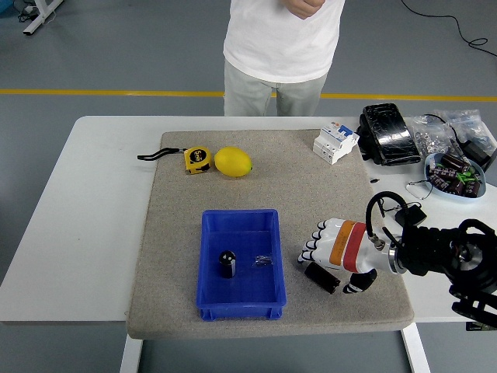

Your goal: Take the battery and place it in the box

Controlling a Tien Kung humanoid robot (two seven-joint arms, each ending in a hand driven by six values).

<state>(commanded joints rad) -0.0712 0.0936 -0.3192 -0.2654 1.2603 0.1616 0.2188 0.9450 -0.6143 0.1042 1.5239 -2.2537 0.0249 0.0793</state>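
A dark cylindrical battery (321, 277) lies on its side on the grey mat, right of the blue box (241, 263). The box holds a black battery (227, 263) standing upright and a small clear item (264, 262). My right hand (330, 256) is low over the lying battery, fingers spread toward the box, thumb on the battery's right side; its fingers are open and not closed on it. The left arm is out of view.
A yellow tape measure (196, 159) and a lemon (233, 162) lie at the mat's back left. A white breaker (335, 142), a black pack (387, 134) and a bowl of parts (454, 173) sit at the back right. A person stands at the far side.
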